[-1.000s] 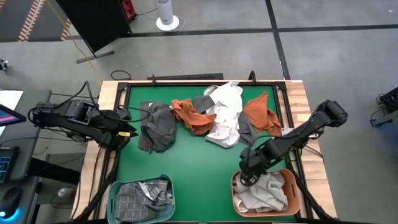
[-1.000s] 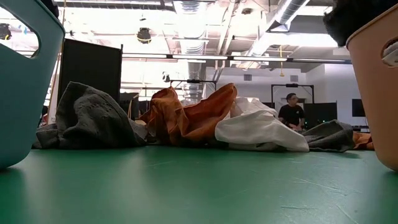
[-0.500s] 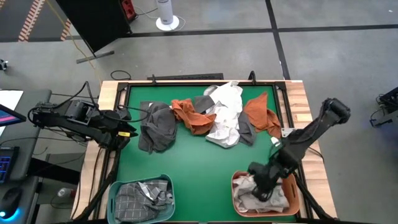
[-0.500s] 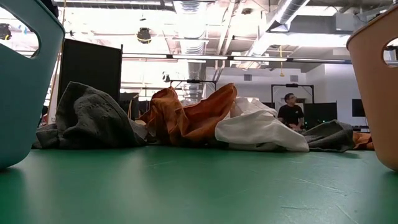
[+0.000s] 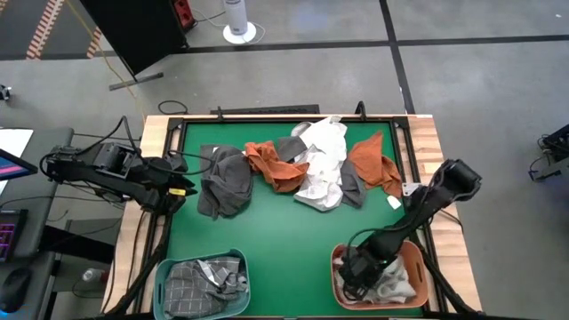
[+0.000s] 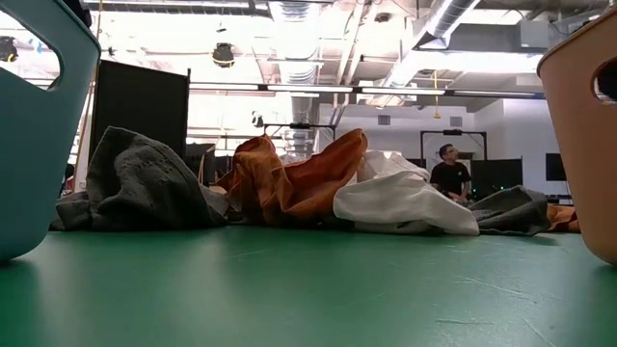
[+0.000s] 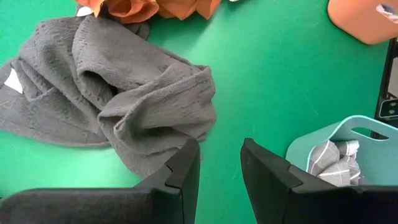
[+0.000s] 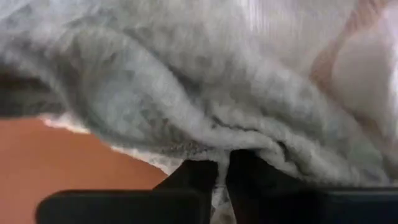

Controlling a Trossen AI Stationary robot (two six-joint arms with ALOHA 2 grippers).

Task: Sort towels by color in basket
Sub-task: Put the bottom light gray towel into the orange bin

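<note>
since a second ago our right gripper (image 5: 358, 269) has swung from the orange basket's (image 5: 416, 264) rim down into it, onto the light grey towel (image 5: 391, 283). our right wrist view alone shows its fingers (image 8: 193, 176) slightly parted around a fold of that towel (image 8: 186, 93); held or not, we cannot tell. from above, other towels (image 5: 302, 169) lie across the green table (image 5: 284, 231). our left gripper (image 7: 219, 169) hangs partly open beside the dark grey towel (image 7: 124, 93).

Grey floor (image 5: 480, 98) crossed by dark lines; black panel (image 6: 140, 106); ceiling ducts (image 6: 439, 24); 1 person (image 6: 449, 173) far off.
</note>
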